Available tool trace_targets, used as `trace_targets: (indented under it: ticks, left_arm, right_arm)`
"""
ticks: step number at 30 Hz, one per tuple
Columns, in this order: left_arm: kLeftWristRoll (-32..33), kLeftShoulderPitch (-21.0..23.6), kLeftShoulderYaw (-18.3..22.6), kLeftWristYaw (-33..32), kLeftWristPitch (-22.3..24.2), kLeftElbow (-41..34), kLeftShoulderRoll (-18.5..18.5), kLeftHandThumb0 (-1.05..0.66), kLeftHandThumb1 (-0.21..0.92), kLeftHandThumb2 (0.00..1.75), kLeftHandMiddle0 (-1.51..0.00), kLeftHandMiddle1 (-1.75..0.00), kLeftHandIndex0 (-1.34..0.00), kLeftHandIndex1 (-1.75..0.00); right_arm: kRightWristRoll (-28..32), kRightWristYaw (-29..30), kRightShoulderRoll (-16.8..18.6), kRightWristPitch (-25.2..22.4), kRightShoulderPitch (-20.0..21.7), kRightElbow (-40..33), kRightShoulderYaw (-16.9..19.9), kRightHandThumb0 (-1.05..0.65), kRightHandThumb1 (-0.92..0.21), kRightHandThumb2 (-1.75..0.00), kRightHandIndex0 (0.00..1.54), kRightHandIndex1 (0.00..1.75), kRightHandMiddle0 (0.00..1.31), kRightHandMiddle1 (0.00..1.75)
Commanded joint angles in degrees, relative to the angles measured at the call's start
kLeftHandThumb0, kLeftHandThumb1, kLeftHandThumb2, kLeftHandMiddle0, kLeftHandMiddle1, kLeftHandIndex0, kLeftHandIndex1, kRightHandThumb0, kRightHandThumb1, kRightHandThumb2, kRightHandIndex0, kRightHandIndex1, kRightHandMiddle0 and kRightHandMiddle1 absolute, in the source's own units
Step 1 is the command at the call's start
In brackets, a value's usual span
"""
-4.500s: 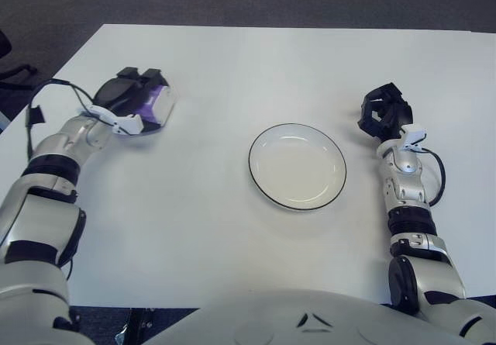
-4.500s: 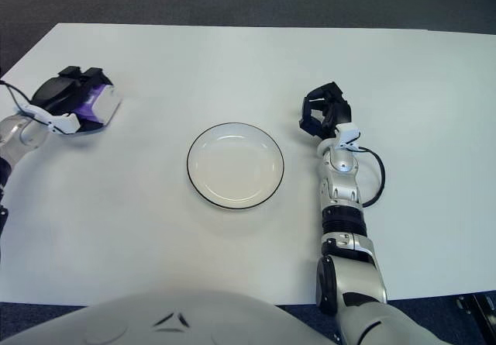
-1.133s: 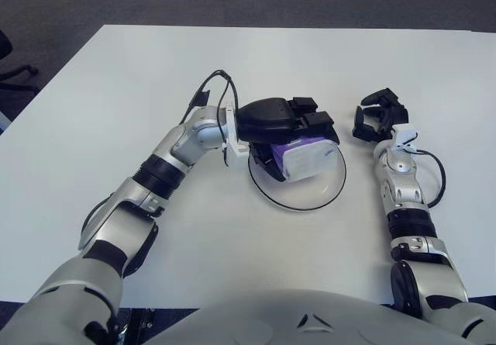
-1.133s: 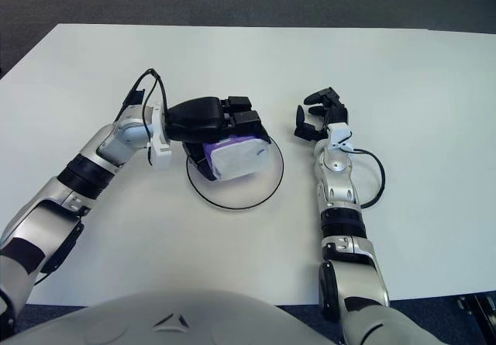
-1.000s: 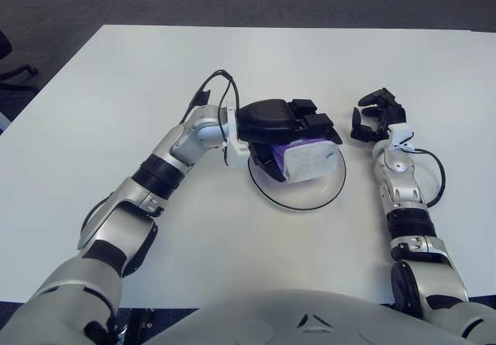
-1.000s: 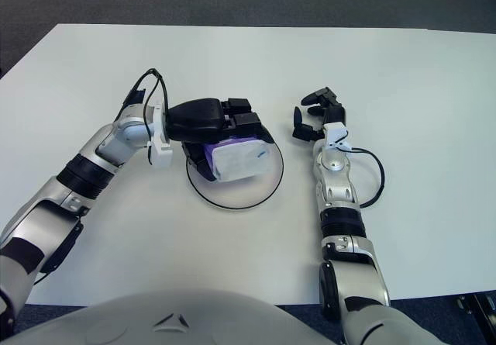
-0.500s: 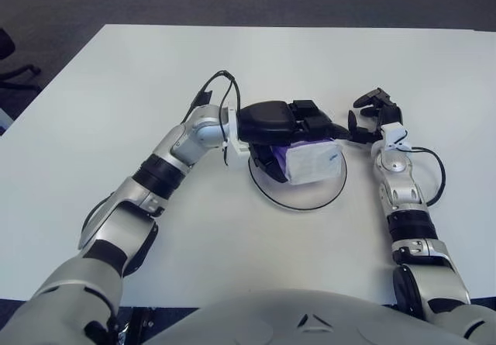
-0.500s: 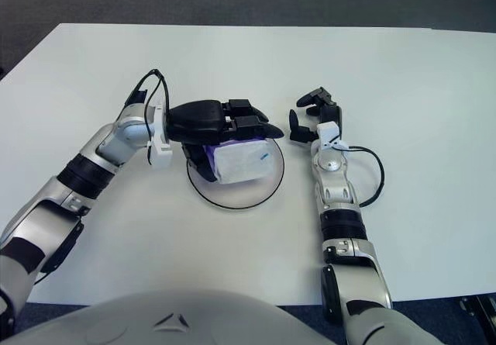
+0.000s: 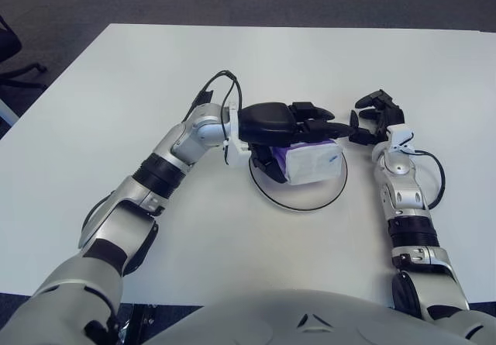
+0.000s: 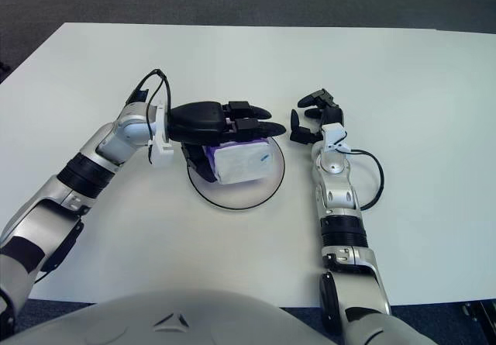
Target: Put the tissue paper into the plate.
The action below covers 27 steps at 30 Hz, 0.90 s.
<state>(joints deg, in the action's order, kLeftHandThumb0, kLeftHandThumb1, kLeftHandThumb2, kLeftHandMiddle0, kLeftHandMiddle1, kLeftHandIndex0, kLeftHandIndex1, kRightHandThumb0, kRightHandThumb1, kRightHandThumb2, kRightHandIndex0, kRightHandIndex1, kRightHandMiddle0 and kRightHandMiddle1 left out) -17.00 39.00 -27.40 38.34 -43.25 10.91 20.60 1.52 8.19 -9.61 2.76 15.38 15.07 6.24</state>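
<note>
A white worktop fills most of the frame. From the lower left, the left arm is stretched diagonally toward the centre, and the left hand is seen just above the middle of the frame, over the upper part of the plate. Its fingers are extended and spread out over the tissue paper, one lower finger lying against the pack's left side; a closed grasp is not shown, and the hand is read as released. The tissue paper, a white and purple pack, is seen lying inside the plate, in its upper half. The plate, white with a dark rim, is placed at the centre of the worktop. Right of centre, the right hand is held just beside the plate's upper right edge, its fingers loosely curled around nothing.
</note>
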Motion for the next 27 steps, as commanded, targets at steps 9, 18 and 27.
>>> trace_targets:
  ticks: [9, 18, 27]
  left_arm:
    - [5.3, 1.3, 1.6, 4.5, 1.9, -1.3, 2.9, -1.05, 0.92, 0.45, 0.00, 0.00, 0.00, 0.00]
    - [8.3, 0.6, 3.5, 7.0, 4.3, -3.2, 5.7, -0.94, 0.84, 0.26, 0.00, 0.00, 0.00, 0.00]
    - [11.9, 0.8, 5.8, 11.6, 9.1, -5.8, 9.7, -0.77, 0.63, 0.47, 0.00, 0.00, 0.00, -0.15]
  right_arm:
    - [0.9, 0.3, 5.5, 4.0, -9.7, 3.6, -0.3, -0.01, -0.25, -1.36, 0.66, 1.75, 0.50, 1.62]
    - [-1.4, 4.0, 5.5, 3.0, -8.4, 5.7, -0.6, -0.01, -0.25, -1.37, 0.66, 1.75, 0.51, 1.62]
    - [-0.4, 2.2, 4.8, 3.0, -8.1, 6.8, -0.8, -0.01, -0.31, -1.31, 0.61, 1.69, 0.43, 1.74]
